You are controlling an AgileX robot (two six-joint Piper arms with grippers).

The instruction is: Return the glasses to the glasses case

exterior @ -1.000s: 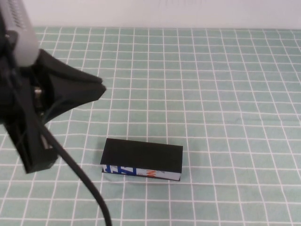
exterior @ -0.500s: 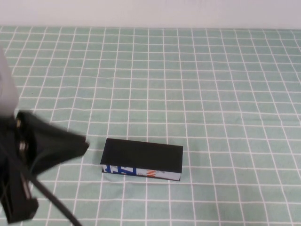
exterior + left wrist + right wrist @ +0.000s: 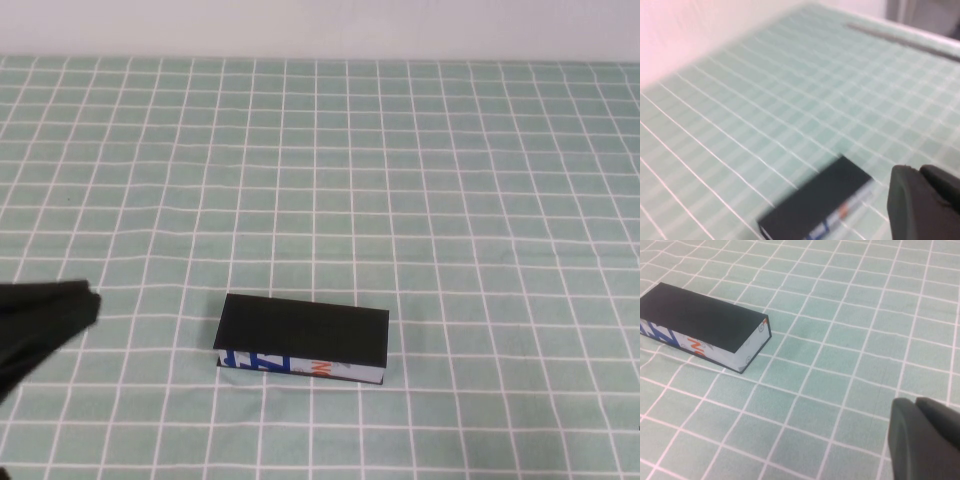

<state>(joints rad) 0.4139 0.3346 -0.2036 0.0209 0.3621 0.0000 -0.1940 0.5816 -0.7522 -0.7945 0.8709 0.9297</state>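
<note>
The glasses case [image 3: 300,330] lies closed on the green checked cloth, black lid on top, its white front edge with blue and orange print facing me. It also shows in the left wrist view [image 3: 815,207] and the right wrist view [image 3: 700,322]. The glasses are not in view. My left gripper [image 3: 62,315] is at the left edge of the high view, to the left of the case and apart from it; its jaws [image 3: 920,172] are together and hold nothing. My right gripper [image 3: 916,404] is shut and empty above the cloth, well off from the case, and is outside the high view.
The green checked cloth [image 3: 450,200] covers the table up to a pale wall at the back. A dark strip [image 3: 900,40] lies far off in the left wrist view.
My left arm has drawn back down and to the left, from filling the left side of the high view to only its tip showing. The case has not moved.
</note>
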